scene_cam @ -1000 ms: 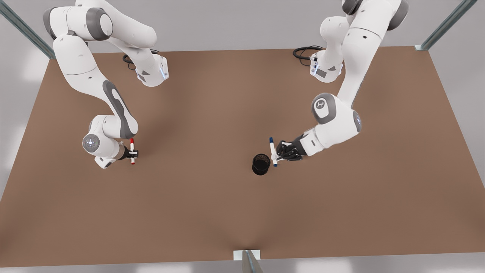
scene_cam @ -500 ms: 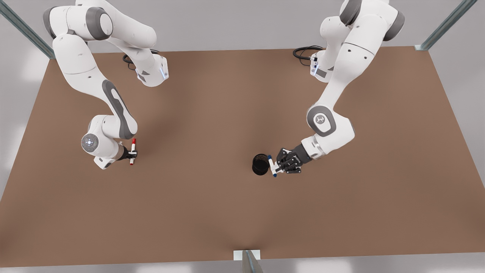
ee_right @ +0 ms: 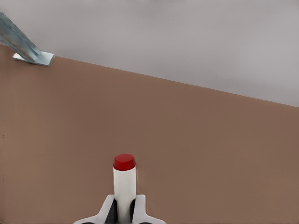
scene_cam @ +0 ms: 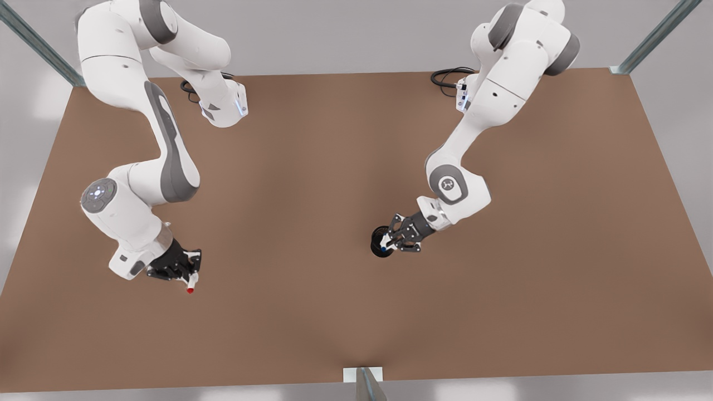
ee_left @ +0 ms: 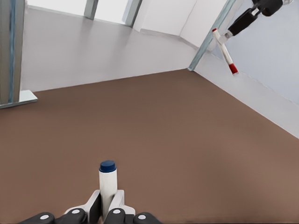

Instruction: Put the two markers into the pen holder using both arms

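A big flat brown table [scene_cam: 312, 312] sits in a plain grey room, with two large white robot arms reaching over it. At the front view's left, the right black two-finger gripper [scene_cam: 190, 271] is shut tight on the thin white marker with the red tip [scene_cam: 191, 286], holding it above the table, well apart from the cup. At the front view's right, the left black two-finger gripper [scene_cam: 391, 238] squeezes the thin white marker with the dark blue tip [scene_cam: 384, 242] right over the small black round mesh pen holder [scene_cam: 378, 248], which stands on the table near the middle.
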Motion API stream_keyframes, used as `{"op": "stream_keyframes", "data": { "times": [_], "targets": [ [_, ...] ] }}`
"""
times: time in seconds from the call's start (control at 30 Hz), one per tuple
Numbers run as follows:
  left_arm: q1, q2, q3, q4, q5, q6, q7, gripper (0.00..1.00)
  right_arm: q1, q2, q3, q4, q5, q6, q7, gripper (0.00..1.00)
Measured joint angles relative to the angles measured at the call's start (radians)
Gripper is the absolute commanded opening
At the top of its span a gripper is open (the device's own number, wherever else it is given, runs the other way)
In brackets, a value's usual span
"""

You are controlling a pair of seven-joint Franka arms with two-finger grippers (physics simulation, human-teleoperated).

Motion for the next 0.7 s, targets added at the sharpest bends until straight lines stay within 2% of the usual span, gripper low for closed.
{"op": "stream_keyframes", "data": {
  "times": [0.03, 0.17, 0.23, 0.3, 0.4, 0.5, 0.57, 0.6, 0.67, 0.7],
  "targets": [
    [-0.001, 0.0, 0.0, -0.001, -0.005, -0.002, 0.026, 1.0, 0.03, 0.028, 0.011, 0.054, 0.004, -0.005, 0.005, 0.25],
    [0.014, -0.011, -0.001, -0.043, -0.011, -0.021, 0.129, 1.0, 0.165, 0.137, 0.031, 0.203, 0.011, 0.016, 0.04, 0.25],
    [0.041, -0.077, 0.0, -0.074, 0.0, -0.037, 0.167, 1.0, 0.231, 0.166, 0.032, 0.225, 0.012, 0.049, 0.066, 0.25],
    [0.149, -0.139, 0.002, -0.082, 0.111, -0.068, 0.171, 1.0, 0.289, 0.18, 0.031, 0.23, 0.012, 0.089, 0.094, 0.25],
    [0.371, -0.177, 0.024, 0.027, 0.499, -0.207, 0.088, 1.0, 0.379, 0.21, 0.024, 0.231, 0.012, 0.154, 0.138, 0.25],
    [0.379, -0.182, 0.037, 0.326, 1.085, -0.468, -0.151, 1.0, 0.454, 0.261, 0.016, 0.274, 0.011, 0.22, 0.188, 0.25],
    [0.358, -0.198, 0.032, 0.47, 1.371, -0.682, -0.319, 1.0, 0.522, 0.299, -0.02, 0.339, 0.01, 0.25, 0.227, 0.24],
    [0.315, -0.242, 0.089, 0.503, 1.462, -0.765, -0.396, 1.0, 0.561, 0.322, -0.046, 0.377, 0.01, 0.261, 0.247, 0.25],
    [0.199, -0.374, 0.266, 0.463, 1.542, -0.887, -0.536, 1.0, 0.612, 0.352, -0.076, 0.406, 0.01, 0.289, 0.286, 0.24],
    [0.193, -0.41, 0.299, 0.439, 1.562, -0.935, -0.601, 1.0, 0.629, 0.364, -0.081, 0.409, 0.01, 0.309, 0.304, 0.25]
  ]
}}
